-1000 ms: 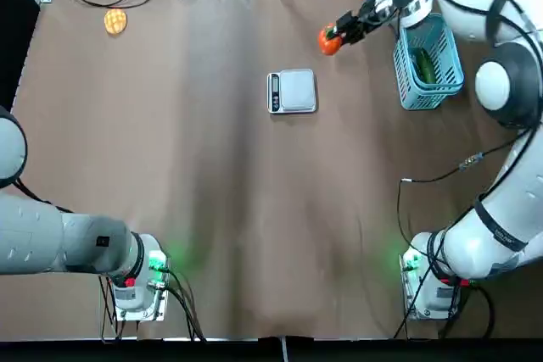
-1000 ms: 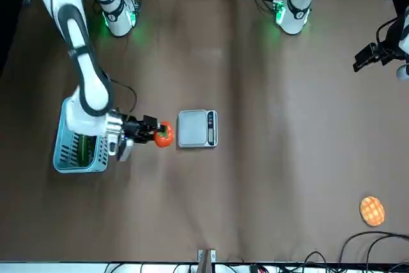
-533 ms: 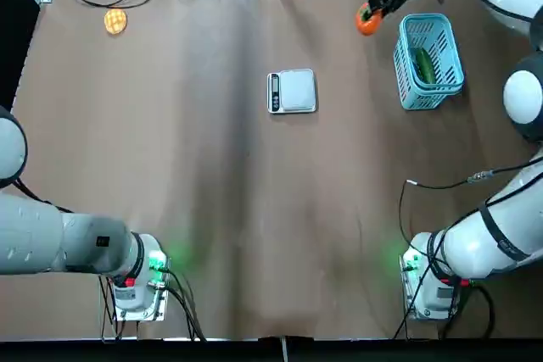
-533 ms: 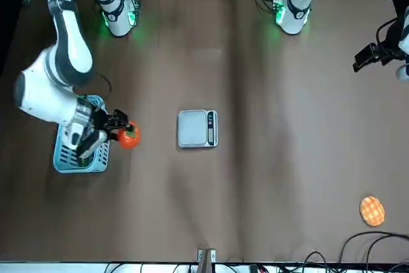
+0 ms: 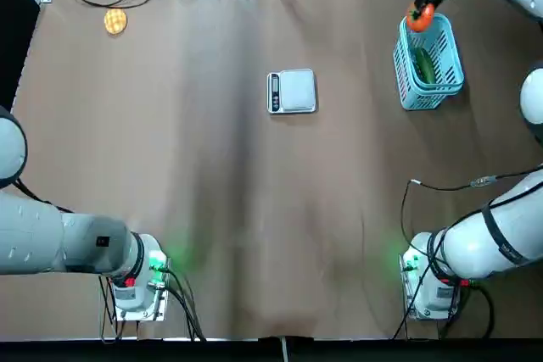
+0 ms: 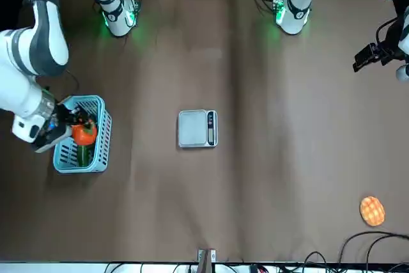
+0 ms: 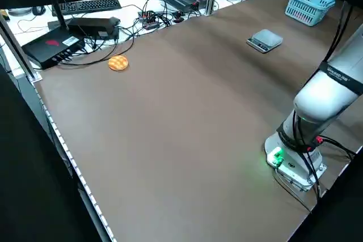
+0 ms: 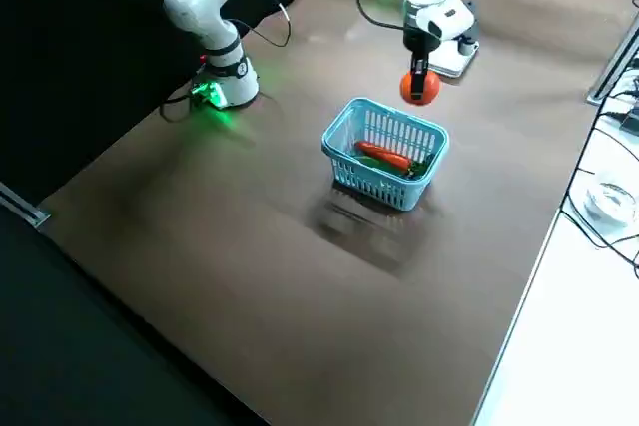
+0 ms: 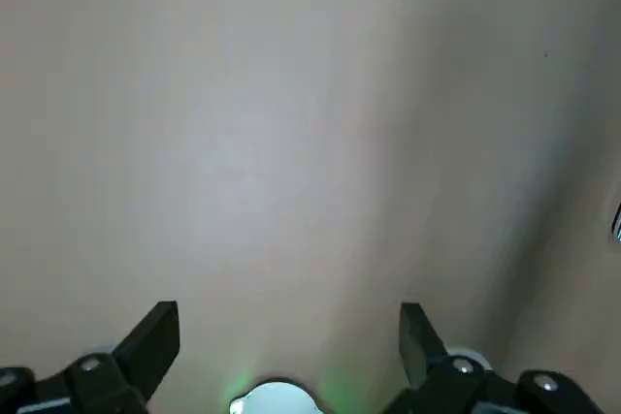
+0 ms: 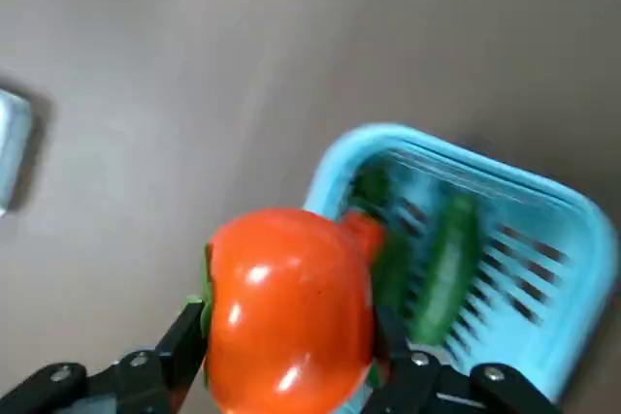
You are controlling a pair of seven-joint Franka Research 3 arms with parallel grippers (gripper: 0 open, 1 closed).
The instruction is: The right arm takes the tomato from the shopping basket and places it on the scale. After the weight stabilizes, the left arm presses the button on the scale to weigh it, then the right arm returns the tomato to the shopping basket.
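My right gripper is shut on the orange-red tomato. It holds the tomato in the air over the far end of the light-blue shopping basket. Seen from the right side, the tomato hangs a little above the basket's rim. The silver scale lies bare at the middle of the table, well left of the basket. My left gripper is open over bare tabletop, parked at the table's left edge.
Inside the basket lie a long green vegetable and a slim orange-red one. A flat yellow-orange disc rests at the far left corner. Cables and electronics crowd the far edge beyond the table.
The right arm carried the tomato rightwards, from beside the scale to above the basket's far end. The left arm has not moved.
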